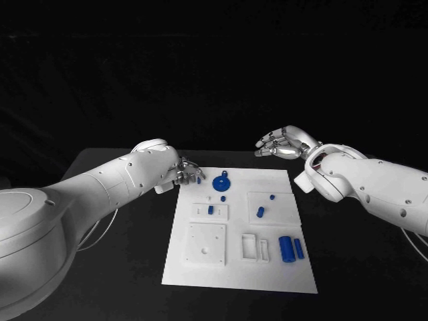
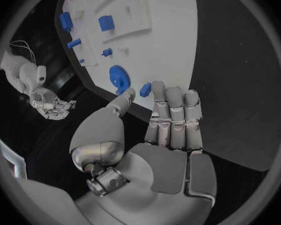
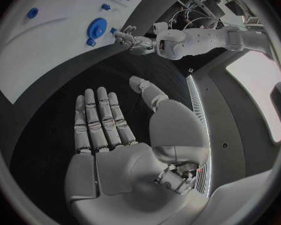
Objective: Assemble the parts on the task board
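Premises present as a robotics laboratory or test cell. Evidence: a black surface (image 1: pixel 118 267) set against a fully dark backdrop, carrying a single white task board (image 1: pixel 272 271) with moulded recesses and small blue parts (image 1: pixel 290 248); two white robot arms (image 1: pixel 388 194) over it; loose cabling and equipment racks at the room's edge (image 3: pixel 209 0).

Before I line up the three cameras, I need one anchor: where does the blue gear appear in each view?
Head view: blue gear on the task board, near its far edge, beside the left hand.
Left wrist view: gear just past the fingertips.
Right wrist view: gear on the board, left hand next to it.
Shared landmark: the left hand.
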